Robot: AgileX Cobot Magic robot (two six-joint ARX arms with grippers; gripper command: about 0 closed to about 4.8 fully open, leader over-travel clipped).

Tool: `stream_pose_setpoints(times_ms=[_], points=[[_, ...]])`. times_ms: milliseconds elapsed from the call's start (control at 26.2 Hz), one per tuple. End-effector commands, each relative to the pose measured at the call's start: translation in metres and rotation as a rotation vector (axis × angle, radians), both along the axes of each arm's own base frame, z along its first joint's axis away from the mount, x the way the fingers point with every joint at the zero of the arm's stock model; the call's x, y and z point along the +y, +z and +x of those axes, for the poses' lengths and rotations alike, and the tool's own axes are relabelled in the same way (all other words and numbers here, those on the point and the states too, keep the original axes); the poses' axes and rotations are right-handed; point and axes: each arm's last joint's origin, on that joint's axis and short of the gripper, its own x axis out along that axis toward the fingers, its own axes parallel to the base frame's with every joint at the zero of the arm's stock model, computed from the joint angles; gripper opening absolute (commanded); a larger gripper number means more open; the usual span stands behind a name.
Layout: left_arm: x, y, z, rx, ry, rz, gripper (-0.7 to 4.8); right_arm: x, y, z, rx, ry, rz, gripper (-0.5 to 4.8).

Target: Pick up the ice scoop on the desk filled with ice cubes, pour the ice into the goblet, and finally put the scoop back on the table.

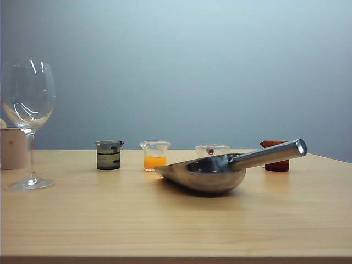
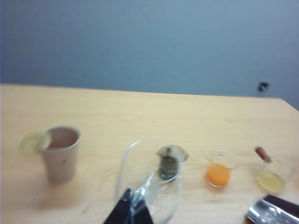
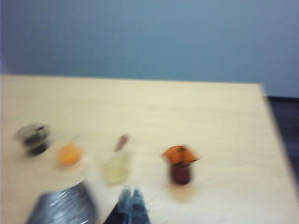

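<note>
Exterior view: ice scoop (image 1: 212,171) lies mid-desk (image 1: 165,220), handle toward the right edge; goblet (image 1: 28,118) stands near the left edge.

Left wrist view: left gripper (image 2: 131,210) above the goblet, closed, empty.

Right wrist view: right gripper (image 3: 131,205) closed, empty; it should open, then grasp the handle level.

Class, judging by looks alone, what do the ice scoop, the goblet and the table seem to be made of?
Ice scoop: polished metal, probably stainless steel; mirror-like reflections. Goblet: clear glass; see-through with bright glints. Table: light wood or wood-look laminate; grain lines, matte.
</note>
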Motion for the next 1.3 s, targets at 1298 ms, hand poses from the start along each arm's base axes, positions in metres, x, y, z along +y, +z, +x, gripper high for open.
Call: stream_pose_setpoints(times_ms=[1298], points=[[-0.038,0.011,0.008,0.081,-0.262,0.152,-0.05,0.124,-0.145,-0.004,0.558,-0.040,0.648,-0.08]])
